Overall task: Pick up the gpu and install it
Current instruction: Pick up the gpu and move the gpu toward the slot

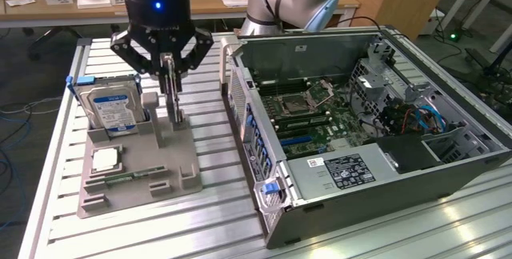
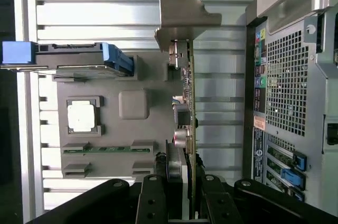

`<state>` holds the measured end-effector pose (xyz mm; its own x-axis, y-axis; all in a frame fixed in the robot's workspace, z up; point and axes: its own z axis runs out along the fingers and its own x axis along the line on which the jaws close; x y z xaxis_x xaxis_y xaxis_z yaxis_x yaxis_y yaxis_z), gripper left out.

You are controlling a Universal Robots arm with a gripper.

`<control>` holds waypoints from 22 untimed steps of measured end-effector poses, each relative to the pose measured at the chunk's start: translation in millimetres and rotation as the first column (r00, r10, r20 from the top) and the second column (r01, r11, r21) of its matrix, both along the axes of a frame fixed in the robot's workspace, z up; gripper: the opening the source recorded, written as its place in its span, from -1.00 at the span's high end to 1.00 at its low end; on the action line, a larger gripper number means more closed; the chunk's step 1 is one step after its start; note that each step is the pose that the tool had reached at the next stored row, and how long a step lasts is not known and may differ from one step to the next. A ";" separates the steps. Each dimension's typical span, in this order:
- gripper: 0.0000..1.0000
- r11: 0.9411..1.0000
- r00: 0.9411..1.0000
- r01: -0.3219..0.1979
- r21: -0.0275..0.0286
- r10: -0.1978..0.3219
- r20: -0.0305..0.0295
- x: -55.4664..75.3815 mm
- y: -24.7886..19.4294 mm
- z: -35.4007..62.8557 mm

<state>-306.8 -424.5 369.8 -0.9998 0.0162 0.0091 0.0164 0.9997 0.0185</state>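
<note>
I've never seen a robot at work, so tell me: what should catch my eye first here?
First, the black gripper, pinching a thin graphics card that stands on edge in a grey tray on the exterior view's left. Beside it stands a silver hard drive with a blue label. On the exterior view's right lies an open computer case.

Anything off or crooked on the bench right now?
Nothing stands out. The gpu stands upright in the grey fixture with the tool closed on it. The hard drive, chip and memory stick sit square in their pockets.
</note>
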 end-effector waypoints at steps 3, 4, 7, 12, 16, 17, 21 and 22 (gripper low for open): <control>0.44 1.000 1.000 0.000 0.000 0.000 0.000 0.0 0.0 13.4; 0.44 1.000 1.000 0.000 0.000 0.000 0.000 0.0 0.0 18.0; 0.44 1.000 1.000 0.000 0.000 0.000 0.000 0.0 0.0 31.8; 0.44 1.000 1.000 0.000 0.000 0.000 0.000 0.0 0.0 49.9; 0.44 1.000 1.000 0.000 0.000 0.000 0.000 1.6 0.0 49.8; 0.44 1.000 1.000 0.000 0.000 0.000 0.000 3.2 0.0 49.6; 0.44 1.000 1.000 0.000 0.000 0.000 0.000 13.6 0.0 49.3; 0.44 1.000 1.000 0.000 0.000 0.000 0.000 16.5 0.1 49.2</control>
<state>-290.3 -424.5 419.0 -0.9998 0.0162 0.0090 0.0163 0.9997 0.0190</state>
